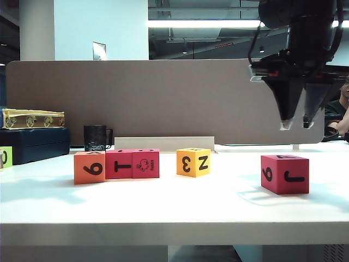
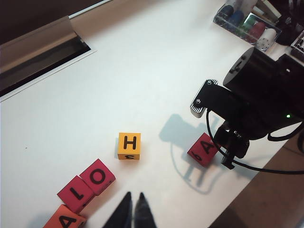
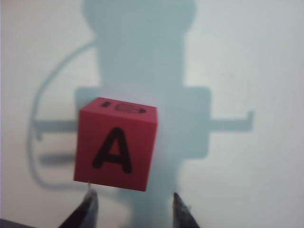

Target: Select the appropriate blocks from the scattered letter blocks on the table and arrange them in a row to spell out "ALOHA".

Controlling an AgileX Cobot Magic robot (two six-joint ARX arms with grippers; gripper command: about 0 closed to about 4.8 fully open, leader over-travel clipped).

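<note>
Six letter blocks (image 1: 116, 164) on white bench (image 1: 163, 210). Right hand (image 1: 295, 124) half-open, empty, above lone pink-red A block (image 1: 284, 173). Left hand (image 2: 133, 209) closed, empty, raised above the row.

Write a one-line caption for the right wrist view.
Open right gripper hovers above the red A block on the white table.

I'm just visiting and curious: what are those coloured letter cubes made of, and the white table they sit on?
The letter blocks, such as the yellow H block and the red A block, look like matte foam or soft plastic: flat colour, no shine, slightly soft edges, printed black letters. Wood cannot be ruled out. The table looks like smooth white laminate, faintly glossy, since it shows soft shadows and a sheen.
</note>
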